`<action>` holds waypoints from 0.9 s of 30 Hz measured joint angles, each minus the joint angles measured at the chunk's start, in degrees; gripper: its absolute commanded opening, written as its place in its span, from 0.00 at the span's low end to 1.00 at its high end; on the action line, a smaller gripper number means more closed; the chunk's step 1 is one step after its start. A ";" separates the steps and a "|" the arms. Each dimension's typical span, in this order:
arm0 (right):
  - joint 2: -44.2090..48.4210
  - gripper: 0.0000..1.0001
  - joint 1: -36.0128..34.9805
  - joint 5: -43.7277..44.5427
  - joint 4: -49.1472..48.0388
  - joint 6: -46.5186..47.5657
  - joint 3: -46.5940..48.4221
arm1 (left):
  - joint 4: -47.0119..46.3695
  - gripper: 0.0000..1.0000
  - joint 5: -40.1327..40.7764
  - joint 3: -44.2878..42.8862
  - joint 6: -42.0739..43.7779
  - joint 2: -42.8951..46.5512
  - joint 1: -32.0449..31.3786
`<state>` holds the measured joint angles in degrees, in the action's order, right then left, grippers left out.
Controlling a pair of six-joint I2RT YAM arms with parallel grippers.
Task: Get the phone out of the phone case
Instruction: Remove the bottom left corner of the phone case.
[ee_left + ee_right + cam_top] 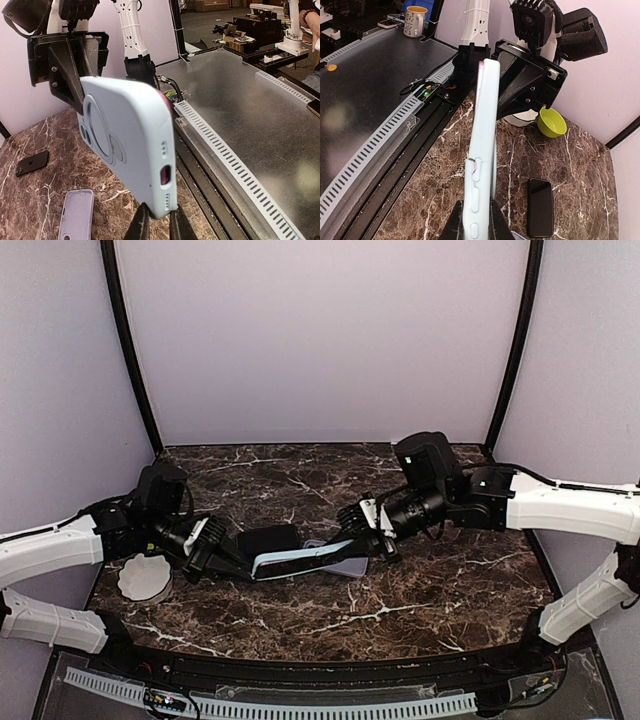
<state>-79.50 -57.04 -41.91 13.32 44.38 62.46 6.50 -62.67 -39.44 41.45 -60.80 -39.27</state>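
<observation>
**Top view:** The left gripper (240, 562) and the right gripper (352, 543) are each clenched on an opposite end of a pale blue phone case (300, 560). Between them they hold it in the air over the marble table (420, 600). A black phone (268, 540) and an empty case (348, 566) lie on the table just beneath. If either grip slips, the load will probably fall onto those two.

**Left wrist view:** The case shows its back, with the camera cut-out toward the far gripper. The pink rim of the phone (167, 102) peeks along one edge, so the phone sits inside, not yet freed. The near fingers pinch only the bottom end, and a hard pull could strip them off.

**Right wrist view:** The case stands edge-on with its side buttons facing the camera, and a yellow bowl (552, 122) sits beyond it. Both pinches appear to squeeze case and phone together. Peeling from this hold may simply bend or twist the pair. It could also pop the phone loose with nothing to catch it above the stone.
</observation>
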 measured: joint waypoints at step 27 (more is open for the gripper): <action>-1.01 0.00 -3.67 -2.86 10.80 2.10 0.87 | 4.46 0.00 6.51 -0.28 6.45 -0.74 -2.73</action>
<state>-80.51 -60.71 -44.77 24.12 46.48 63.33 10.96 -56.16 -39.72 47.90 -61.54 -42.00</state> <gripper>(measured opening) 0.095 0.012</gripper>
